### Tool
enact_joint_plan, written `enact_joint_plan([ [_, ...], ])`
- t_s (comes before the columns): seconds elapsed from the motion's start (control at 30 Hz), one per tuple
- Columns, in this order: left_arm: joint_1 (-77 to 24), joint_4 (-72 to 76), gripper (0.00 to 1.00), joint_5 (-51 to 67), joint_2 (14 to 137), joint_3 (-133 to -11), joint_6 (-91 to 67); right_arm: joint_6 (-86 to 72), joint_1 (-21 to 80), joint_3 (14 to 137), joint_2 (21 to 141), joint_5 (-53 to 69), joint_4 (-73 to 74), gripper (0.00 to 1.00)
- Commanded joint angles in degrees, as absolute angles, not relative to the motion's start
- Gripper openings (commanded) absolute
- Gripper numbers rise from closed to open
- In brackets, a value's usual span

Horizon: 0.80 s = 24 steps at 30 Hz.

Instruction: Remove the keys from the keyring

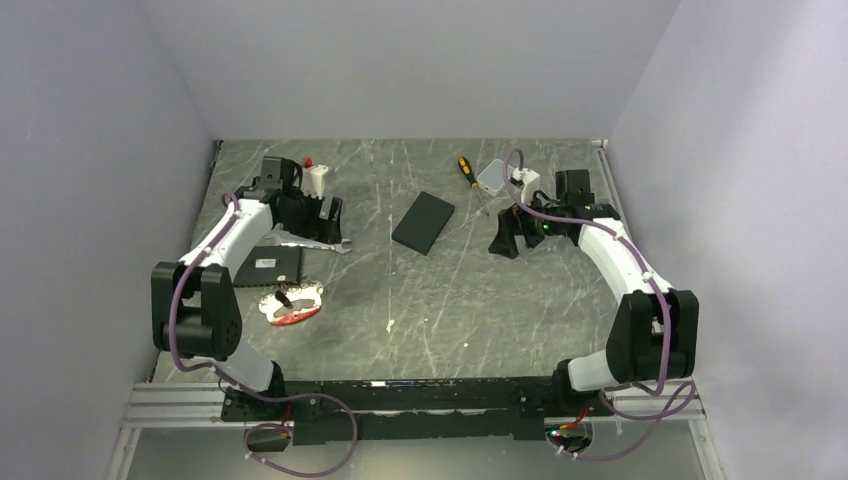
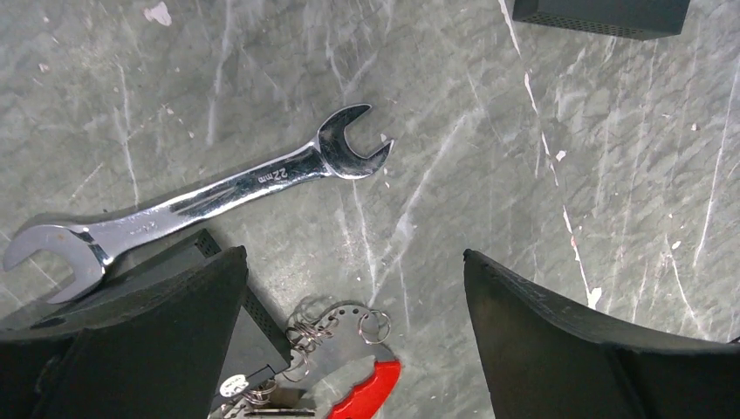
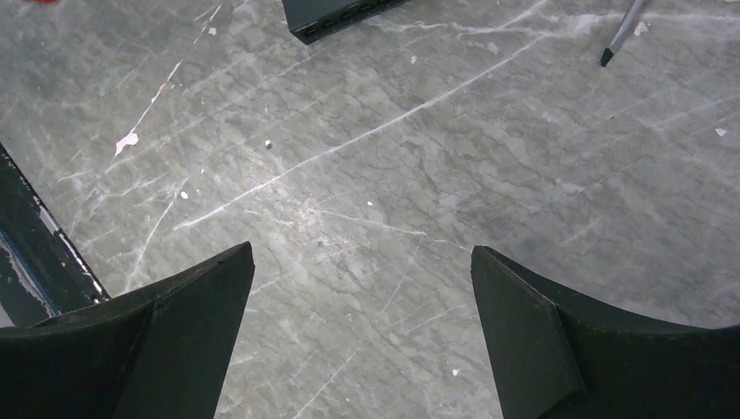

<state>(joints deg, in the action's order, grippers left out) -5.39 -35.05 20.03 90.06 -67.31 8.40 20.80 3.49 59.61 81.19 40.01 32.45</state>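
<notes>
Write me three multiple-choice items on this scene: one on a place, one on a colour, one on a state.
1. The keyring lies:
A) by the far wall
B) on the right side
C) on the left side, close to the left arm

2. The keyring's bright part is:
A) blue
B) red
C) green

3. The left gripper and right gripper are:
A) both open and empty
B) both shut
C) one open, one shut

Answers:
1 C: the top view shows it right beside that arm's near links.
2 B: red shows in both the top and left wrist views.
3 A: each wrist view shows the fingers wide apart with nothing held between them.
</notes>
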Motion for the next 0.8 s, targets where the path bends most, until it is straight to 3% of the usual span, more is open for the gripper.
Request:
enact_joint_plan([
  [0.0, -5.45, -38.73, 0.99, 21.71, 88.69, -71.13, 11.81, 21.55, 3.43, 60.53, 81.52, 42.61, 31.67, 1.0],
  [0.17, -5.37, -46.22, 0.99, 21.76, 86.95, -72.67, 21.07, 21.86, 3.46, 60.68, 81.99, 43.18, 32.2, 1.0],
  [0.77, -5.45, -61.37, 0.99, 18.5, 80.52, -59.92, 51.29, 23.09, 4.71, 61.64, 84.68, 44.21, 34.49, 1.0],
])
